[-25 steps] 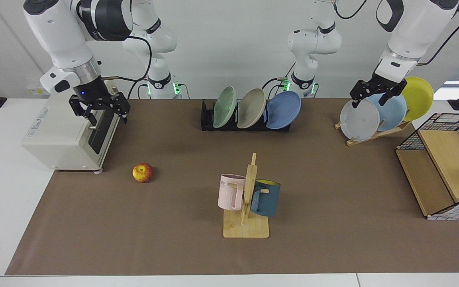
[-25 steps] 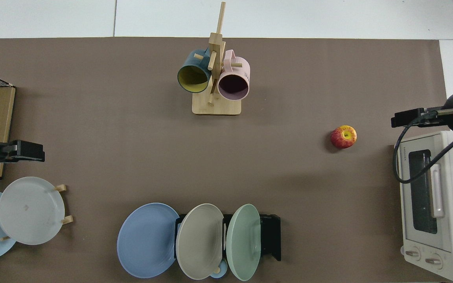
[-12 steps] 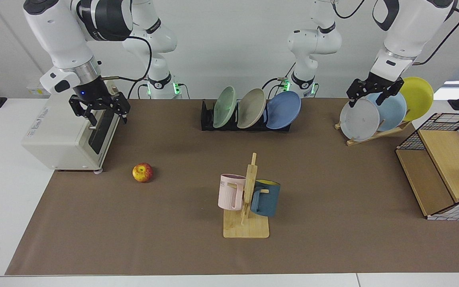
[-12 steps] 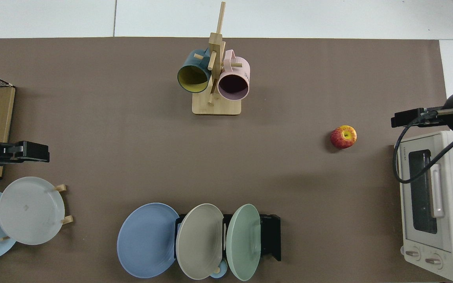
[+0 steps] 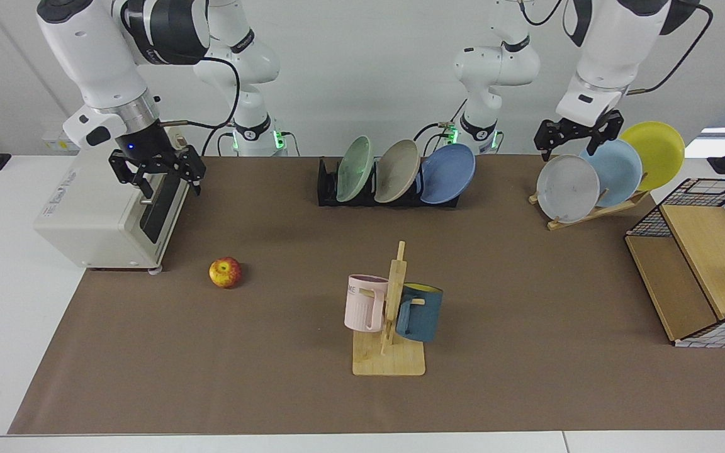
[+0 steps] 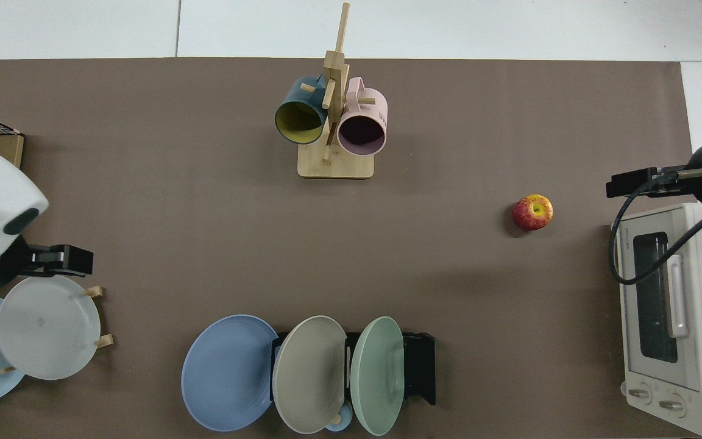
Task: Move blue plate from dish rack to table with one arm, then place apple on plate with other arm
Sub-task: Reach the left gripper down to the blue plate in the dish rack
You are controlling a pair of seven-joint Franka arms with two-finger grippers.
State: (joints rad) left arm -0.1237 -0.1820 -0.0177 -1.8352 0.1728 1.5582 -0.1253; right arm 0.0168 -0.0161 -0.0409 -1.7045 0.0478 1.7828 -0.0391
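Our left end effector (image 5: pixel 575 133) hangs open and empty beside the round light-blue plate (image 5: pixel 447 173) in the wooden plate stand.
We judge an edge-on rim grasp works best; our right end effector (image 5: pixel 160 173) waits, open and empty.

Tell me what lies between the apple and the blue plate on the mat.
Nothing: in the top view the brown mat runs bare from the apple to the blue plate in the dish rack.
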